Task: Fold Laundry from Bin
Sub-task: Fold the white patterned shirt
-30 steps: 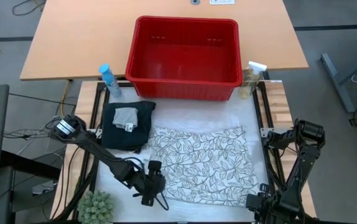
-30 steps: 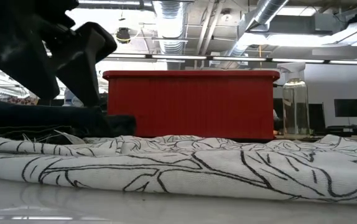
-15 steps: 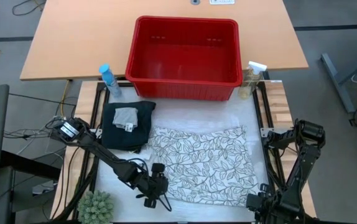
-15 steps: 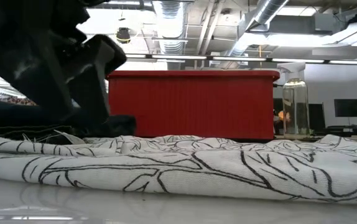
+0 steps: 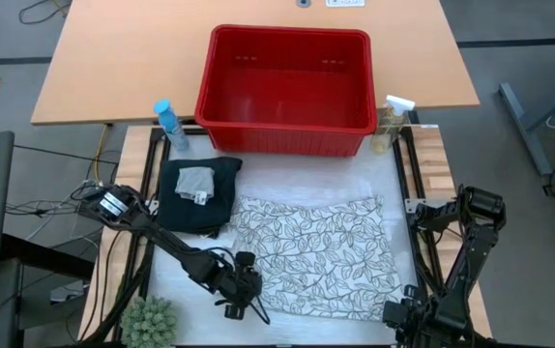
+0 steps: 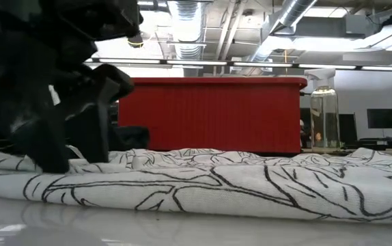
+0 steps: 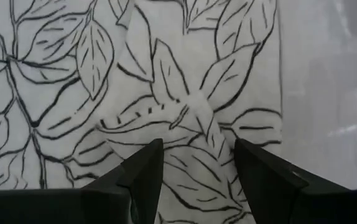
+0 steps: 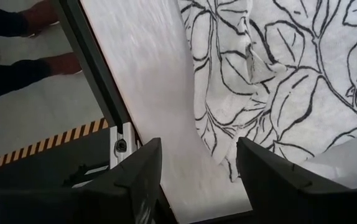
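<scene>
Large red rectangular plastic bin point(image 5: 287, 87): at the far edge of the white-covered surface point(image 5: 176, 266), nothing visible inside

White cloth with grey leaf print point(image 5: 316, 253): spread flat at the surface's middle, near-left corner lightly rumpled

Dark navy-black folded trousers point(image 5: 198, 195): left of the printed cloth, touching its edge; small plain grey cloth point(image 5: 195, 181) lying on top

Left gripper point(image 5: 244, 295): lowered over the printed cloth's near-left corner, fingers point(image 7: 142, 171) parted, cloth showing between them, nothing clamped

Right gripper point(image 8: 197, 171): low at the near-right corner, over the cloth's edge, fingers spread apart, holding nothing

Blue-capped spray bottle point(image 5: 168, 124) and clear spray bottle point(image 5: 391, 123): flanking the bin
</scene>
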`<state>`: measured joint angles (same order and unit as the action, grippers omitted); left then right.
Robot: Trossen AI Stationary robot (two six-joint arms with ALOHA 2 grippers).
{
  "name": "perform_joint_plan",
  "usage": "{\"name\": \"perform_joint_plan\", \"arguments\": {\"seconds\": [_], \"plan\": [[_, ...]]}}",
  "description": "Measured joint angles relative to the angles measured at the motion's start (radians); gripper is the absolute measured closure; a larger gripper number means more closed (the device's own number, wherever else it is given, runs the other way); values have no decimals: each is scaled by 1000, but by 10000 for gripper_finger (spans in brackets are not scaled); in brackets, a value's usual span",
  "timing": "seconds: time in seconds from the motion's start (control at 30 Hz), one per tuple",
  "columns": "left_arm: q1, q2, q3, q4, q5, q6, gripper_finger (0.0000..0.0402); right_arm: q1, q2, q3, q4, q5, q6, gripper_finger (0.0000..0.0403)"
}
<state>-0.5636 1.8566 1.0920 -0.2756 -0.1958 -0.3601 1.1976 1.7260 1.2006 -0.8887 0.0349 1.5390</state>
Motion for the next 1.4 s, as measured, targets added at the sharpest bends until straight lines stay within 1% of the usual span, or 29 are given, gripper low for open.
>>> {"name": "perform_joint_plan", "arguments": {"seconds": [0.07, 0.17, 0.27, 0.43, 0.57, 0.63, 0.73, 0.9, 1.07, 1.23, 1.4], "plan": [[0, 12, 3, 22, 9, -10, 222, 0, 0, 0, -1, 0, 0, 172], [2, 15, 0, 10, 8, -19, 234, 0, 0, 0, 0, 0, 0, 172], [9, 11, 1, -10, 10, -28, 257, 0, 0, 0, -1, 0, 0, 172], [15, 9, 1, -14, 52, -52, 325, 0, 0, 0, -2, 0, 11, 172], [15, 9, 32, -66, 48, -49, 379, 0, 0, 0, -2, 0, 22, 172], [15, 9, 55, -106, 31, -43, 395, 0, 0, 0, -2, 0, 22, 172], [15, 9, 80, -162, 0, -30, 395, 0, 0, 0, -3, 0, 24, 172], [15, 9, 96, -206, -4, -39, 390, 0, 0, 0, -1, 0, 24, 172], [15, 9, 97, -207, 17, -80, 391, 0, 4, 0, 3, 14, 25, 172], [15, 9, 97, -208, -5, -138, 399, 0, 37, 0, 18, 16, 25, 172], [15, 9, 97, -206, 31, -161, 386, 0, 75, 0, 86, -10, 23, 172]]}}
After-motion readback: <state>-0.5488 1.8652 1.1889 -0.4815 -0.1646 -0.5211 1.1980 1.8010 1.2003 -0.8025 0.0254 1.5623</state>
